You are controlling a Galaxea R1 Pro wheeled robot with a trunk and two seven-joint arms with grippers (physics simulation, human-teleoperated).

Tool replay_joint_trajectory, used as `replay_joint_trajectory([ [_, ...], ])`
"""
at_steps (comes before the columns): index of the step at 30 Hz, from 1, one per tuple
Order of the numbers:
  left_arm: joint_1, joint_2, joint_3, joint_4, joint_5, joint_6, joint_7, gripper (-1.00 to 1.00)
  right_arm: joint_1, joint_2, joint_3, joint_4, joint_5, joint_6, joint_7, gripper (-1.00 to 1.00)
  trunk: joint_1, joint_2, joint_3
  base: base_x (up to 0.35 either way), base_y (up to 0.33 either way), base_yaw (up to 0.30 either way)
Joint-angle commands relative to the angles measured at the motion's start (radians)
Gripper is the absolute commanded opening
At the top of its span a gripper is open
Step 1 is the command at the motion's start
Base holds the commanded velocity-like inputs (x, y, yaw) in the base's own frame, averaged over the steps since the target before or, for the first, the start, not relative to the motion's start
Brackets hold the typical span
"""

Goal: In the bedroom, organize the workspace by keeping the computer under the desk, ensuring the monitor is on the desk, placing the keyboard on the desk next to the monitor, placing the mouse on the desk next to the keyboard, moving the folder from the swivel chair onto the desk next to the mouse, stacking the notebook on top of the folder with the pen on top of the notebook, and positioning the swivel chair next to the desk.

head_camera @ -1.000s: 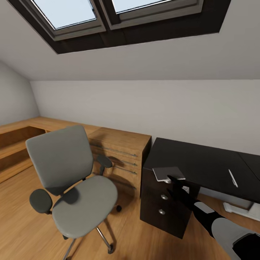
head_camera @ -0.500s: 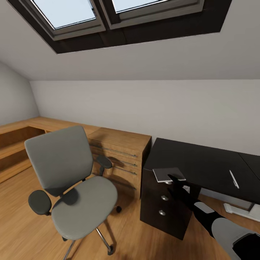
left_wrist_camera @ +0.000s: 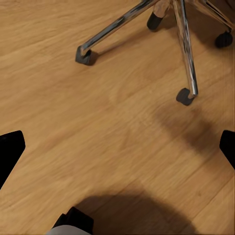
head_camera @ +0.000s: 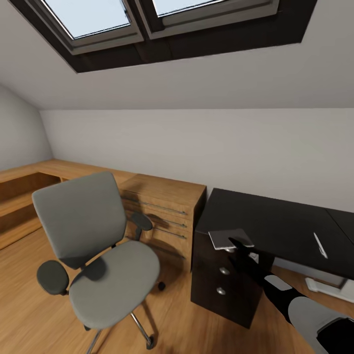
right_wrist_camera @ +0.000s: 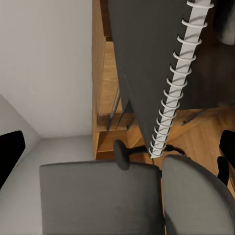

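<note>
Two items sat on counter (head_camera: 275, 221): pen (head_camera: 319, 244) lay alone; notebook (head_camera: 229, 238) at front corner, right jaws (head_camera: 236, 243) open at it. Left jaws (left_wrist_camera: 117, 147) hung released above floor. Chair (head_camera: 93, 250) seat bare; no folder stack in view.

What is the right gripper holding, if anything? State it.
The right gripper holds nothing; it is open at the notebook, at the desk's front corner.
</note>
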Motion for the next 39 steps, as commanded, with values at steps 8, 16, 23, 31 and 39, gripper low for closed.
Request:
replay_joint_trajectory([
  [8, 0.000, 0.001, -0.006, -0.001, 0.009, -0.004, -0.002, 1.00, -0.001, -0.001, 0.007, 0.003, -0.010, 0.005, 0.000, 1.00, 0.000, 0.000, -0.001, 0.184, 0.000, 0.000],
  [16, 0.000, 0.001, -0.006, -0.003, 0.012, -0.005, -0.002, 1.00, -0.001, -0.002, 0.007, 0.004, -0.011, 0.005, -0.002, 1.00, 0.000, 0.000, -0.001, 0.043, 0.000, 0.000],
  [23, 0.000, 0.001, -0.006, -0.005, 0.013, -0.005, -0.001, 1.00, -0.001, -0.002, 0.007, 0.005, -0.011, 0.005, -0.003, 1.00, 0.016, -0.028, -0.013, 0.008, 0.000, 0.000],
  [31, 0.000, 0.001, -0.006, -0.005, 0.014, -0.005, -0.001, 1.00, -0.001, -0.002, 0.007, 0.005, -0.011, 0.005, -0.003, 1.00, 0.046, -0.084, -0.038, 0.001, 0.000, 0.000],
  [39, 0.000, 0.000, -0.006, -0.005, 0.014, -0.005, -0.001, 1.00, -0.001, -0.002, 0.007, 0.005, -0.011, 0.004, -0.004, 1.00, 0.058, -0.105, -0.048, 0.000, 0.000, 0.000],
])
